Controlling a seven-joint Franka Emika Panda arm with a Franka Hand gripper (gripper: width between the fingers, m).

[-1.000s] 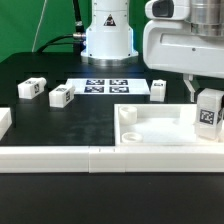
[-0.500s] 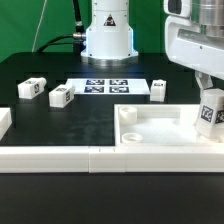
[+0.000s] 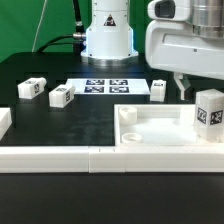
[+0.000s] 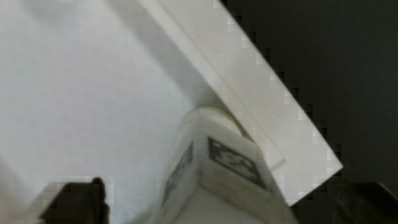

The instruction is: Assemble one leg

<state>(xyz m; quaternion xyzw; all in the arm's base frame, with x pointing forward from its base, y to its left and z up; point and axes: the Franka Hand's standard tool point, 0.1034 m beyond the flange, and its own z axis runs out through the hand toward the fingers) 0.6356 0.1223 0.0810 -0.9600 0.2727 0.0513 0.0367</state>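
A leg (image 3: pixel 209 110) stands upright in the corner of the large white tray-like piece (image 3: pixel 160 128) at the exterior view's right. My gripper (image 3: pixel 204 96) hangs over the leg's top, with one finger (image 3: pixel 183 88) showing apart from its side. In the wrist view the leg (image 4: pixel 222 170) sits between the dark fingers (image 4: pixel 75 203) at the tray's rim (image 4: pixel 249 90), with a gap to one finger. My gripper (image 4: pixel 222 208) is open. Three more legs lie on the black table: two (image 3: pixel 31 88) (image 3: pixel 62 95) at the left and one (image 3: pixel 159 90) behind the tray.
The marker board (image 3: pixel 105 86) lies at the back middle, in front of the robot base (image 3: pixel 107 35). A long white rail (image 3: pixel 60 158) runs along the front edge, and a white rail end (image 3: pixel 5 122) stands at the far left.
The gripper swung to the exterior view's right over the leg, then came back left. The leg stays upright in the tray's corner.
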